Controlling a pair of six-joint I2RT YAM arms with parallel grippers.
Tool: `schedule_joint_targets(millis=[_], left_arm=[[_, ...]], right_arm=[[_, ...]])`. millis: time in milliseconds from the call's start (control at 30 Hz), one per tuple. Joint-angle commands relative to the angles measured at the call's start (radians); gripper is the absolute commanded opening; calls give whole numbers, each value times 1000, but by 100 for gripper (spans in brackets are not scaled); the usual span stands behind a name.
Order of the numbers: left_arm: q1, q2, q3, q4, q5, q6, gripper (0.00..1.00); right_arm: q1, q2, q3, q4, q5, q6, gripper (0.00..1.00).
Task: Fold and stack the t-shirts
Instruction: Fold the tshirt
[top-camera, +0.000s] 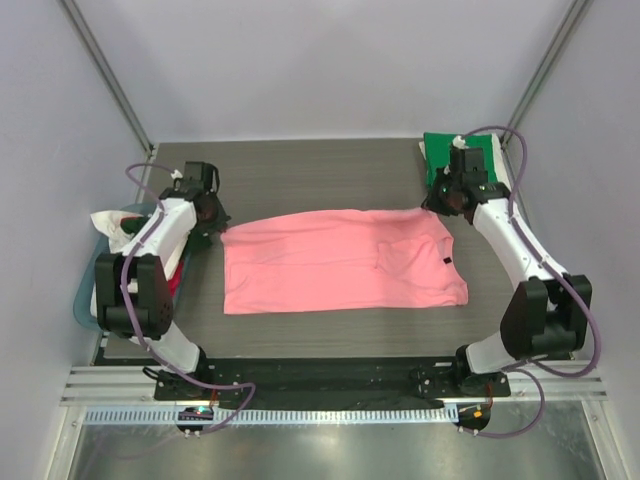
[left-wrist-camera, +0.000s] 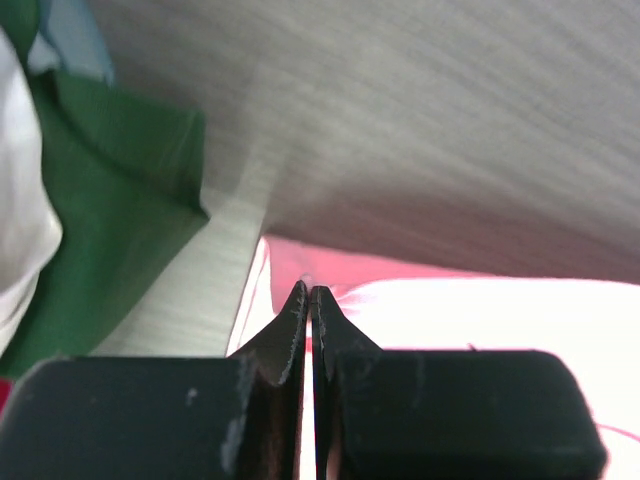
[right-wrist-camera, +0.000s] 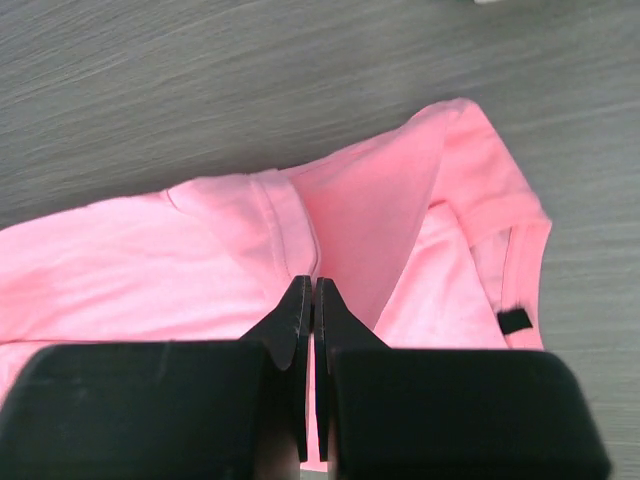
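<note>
A salmon-pink t-shirt (top-camera: 340, 262) lies spread across the middle of the table, its dark neck label (top-camera: 446, 261) on the right. My left gripper (top-camera: 220, 222) is at its far left corner. In the left wrist view the gripper (left-wrist-camera: 310, 290) is shut, with the pink cloth (left-wrist-camera: 470, 310) bunched at the tips. My right gripper (top-camera: 434, 206) is at the far right corner. In the right wrist view the gripper (right-wrist-camera: 314, 284) is shut where a raised fold of the pink shirt (right-wrist-camera: 370, 200) meets the tips. A folded green t-shirt (top-camera: 438, 150) lies at the far right.
A teal tub (top-camera: 84, 292) stands at the left edge, holding a white shirt (top-camera: 112, 222) and a red one (top-camera: 176, 284). Green cloth (left-wrist-camera: 110, 210) and white cloth (left-wrist-camera: 20, 220) show left in the left wrist view. Grey walls enclose the table.
</note>
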Motion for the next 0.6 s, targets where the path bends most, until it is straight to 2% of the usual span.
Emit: schedule_joint_targets(millis=[0,267,567], left_arm=[[-1,-72,-52,7,1,7,0],[-1,-174,-151,5,-13,-7,0],[-10,-254,-253,7,2,-54,2]], right_arm=[[5,-109,-115,31,41,57,1],[-1,-345,-353,31,188,144,1],[-41,-454,-433,-4,270,192,1]])
